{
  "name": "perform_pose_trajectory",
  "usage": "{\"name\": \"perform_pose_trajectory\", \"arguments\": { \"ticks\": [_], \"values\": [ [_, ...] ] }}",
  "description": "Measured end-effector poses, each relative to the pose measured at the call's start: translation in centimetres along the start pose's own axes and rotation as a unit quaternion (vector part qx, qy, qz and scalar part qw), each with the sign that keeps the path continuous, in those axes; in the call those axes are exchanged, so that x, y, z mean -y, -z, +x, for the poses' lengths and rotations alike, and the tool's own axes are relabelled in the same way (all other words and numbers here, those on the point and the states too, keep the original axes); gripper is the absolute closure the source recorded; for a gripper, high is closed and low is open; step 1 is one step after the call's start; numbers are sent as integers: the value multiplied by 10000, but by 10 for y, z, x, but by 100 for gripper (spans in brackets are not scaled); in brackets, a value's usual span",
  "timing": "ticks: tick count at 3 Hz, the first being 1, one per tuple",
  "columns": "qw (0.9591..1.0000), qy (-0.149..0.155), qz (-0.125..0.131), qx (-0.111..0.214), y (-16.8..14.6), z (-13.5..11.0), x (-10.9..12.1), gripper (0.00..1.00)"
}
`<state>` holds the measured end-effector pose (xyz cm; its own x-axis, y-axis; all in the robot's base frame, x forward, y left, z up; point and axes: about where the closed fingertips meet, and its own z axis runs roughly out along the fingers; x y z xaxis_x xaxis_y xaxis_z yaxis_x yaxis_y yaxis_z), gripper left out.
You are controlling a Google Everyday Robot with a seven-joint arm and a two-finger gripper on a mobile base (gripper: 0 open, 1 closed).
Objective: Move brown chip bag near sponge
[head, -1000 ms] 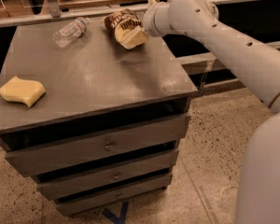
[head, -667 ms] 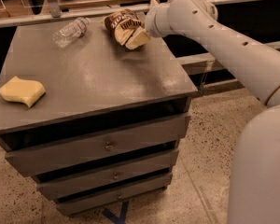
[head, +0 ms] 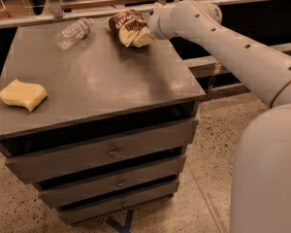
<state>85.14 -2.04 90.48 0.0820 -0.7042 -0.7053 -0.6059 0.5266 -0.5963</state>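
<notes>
The brown chip bag (head: 123,24) lies at the far edge of the grey cabinet top (head: 111,81), right of the middle. My gripper (head: 141,37) is at the bag's right side, touching it, on the end of the white arm that reaches in from the right. The sponge (head: 22,94), a pale yellow wavy-edged block, lies at the front left of the cabinet top, far from the bag.
A clear plastic water bottle (head: 73,33) lies on its side at the back, left of the bag. The cabinet has several drawers (head: 111,152) below. A dark rail and shelf (head: 87,6) run behind it. My white body (head: 266,178) fills the lower right.
My arm has shifted slightly at the bag; the bag stays in about the same place at the back. The sponge and bottle have not moved.
</notes>
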Motion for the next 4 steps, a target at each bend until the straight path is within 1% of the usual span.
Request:
{"name": "perform_pose_trajectory", "arguments": {
  "ticks": [1,2,3,4],
  "values": [
    [9999,12,-1,109,-2,-7,-1,42],
    [9999,38,27,152,-2,-12,-2,65],
    [9996,22,21,263,9,-22,-3,88],
    [9993,-152,-46,332,37,-34,-5,100]
  ]
}}
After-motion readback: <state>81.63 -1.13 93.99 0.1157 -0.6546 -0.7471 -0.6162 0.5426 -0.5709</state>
